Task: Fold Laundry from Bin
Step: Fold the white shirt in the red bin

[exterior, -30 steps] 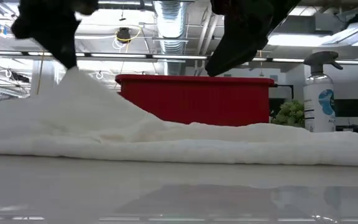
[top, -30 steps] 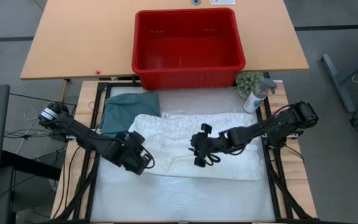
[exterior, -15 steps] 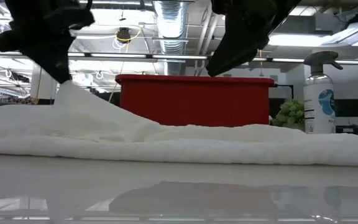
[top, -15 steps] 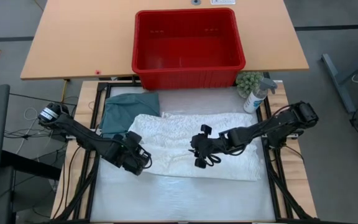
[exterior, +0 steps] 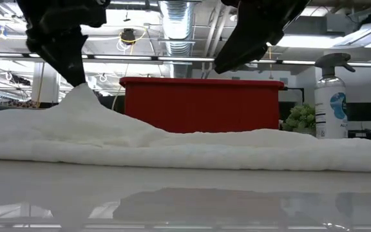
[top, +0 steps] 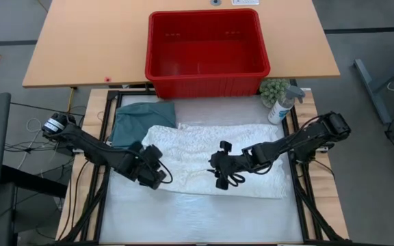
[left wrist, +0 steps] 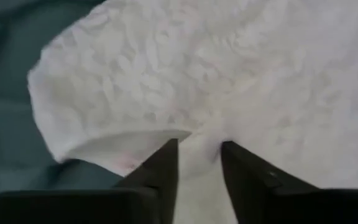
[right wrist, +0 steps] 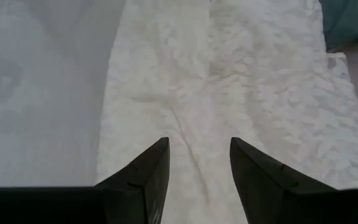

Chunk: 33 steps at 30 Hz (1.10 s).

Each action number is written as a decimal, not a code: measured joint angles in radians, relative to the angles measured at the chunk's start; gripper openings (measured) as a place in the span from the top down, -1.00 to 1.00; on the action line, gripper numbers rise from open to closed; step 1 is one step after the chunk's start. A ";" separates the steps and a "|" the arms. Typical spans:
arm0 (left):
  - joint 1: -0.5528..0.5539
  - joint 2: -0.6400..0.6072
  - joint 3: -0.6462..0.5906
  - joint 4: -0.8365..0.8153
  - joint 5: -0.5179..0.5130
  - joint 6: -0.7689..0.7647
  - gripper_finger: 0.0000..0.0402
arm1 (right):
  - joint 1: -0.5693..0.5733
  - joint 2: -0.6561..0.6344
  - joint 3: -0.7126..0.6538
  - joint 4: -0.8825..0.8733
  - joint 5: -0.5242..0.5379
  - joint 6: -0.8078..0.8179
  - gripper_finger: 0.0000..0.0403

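Observation:
The white garment (top: 217,157) lies spread across the middle of the table, its left near corner drawn up into a peak (exterior: 81,90). My left gripper (left wrist: 201,158) hangs over that peak, slanting down, with a gap between its fingers and a ridge of cloth in the gap. My right gripper (top: 219,174) hovers open above the garment's middle (right wrist: 185,93) with nothing between its fingers. A teal garment (top: 139,119) lies flat at the back left, partly under the white one. The red bin (top: 149,41) stands on the far table. My left gripper has one finger (left wrist: 163,165) on each side of a raised fold (left wrist: 199,140) at the white garment's left near corner. It comes from above, slanting down. The fingers still touch the cloth. The rest of the garment lies on the table.
A spray bottle (top: 281,106) and a small green plant (top: 273,89) stand at the back right corner. A bare strip of table (top: 197,219) runs along the near edge. Black frame rails (top: 299,198) border the table's sides.
My left gripper has rolled about its wrist while staying over the same corner. The peak of white cloth under it stands lower than a second ago, and the rest of the garment has stayed flat.

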 joint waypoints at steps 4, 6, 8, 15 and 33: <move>0.027 0.000 0.000 -0.089 -0.050 0.035 0.18 | 0.002 0.000 0.000 -0.001 0.000 0.000 0.05; 0.045 0.000 0.000 -0.154 -0.044 0.003 0.08 | 0.002 0.000 0.000 -0.001 0.000 0.000 0.05; 0.058 0.000 0.000 -0.189 0.009 -0.042 0.03 | 0.002 0.000 0.000 -0.002 0.000 0.000 0.05; 0.004 0.000 0.001 -0.322 0.077 -0.246 0.08 | 0.007 0.000 0.000 -0.004 0.001 0.000 0.05; -0.419 -0.243 -0.241 -0.180 -0.063 -1.040 0.14 | 0.022 0.000 -0.036 -0.077 0.001 0.024 0.05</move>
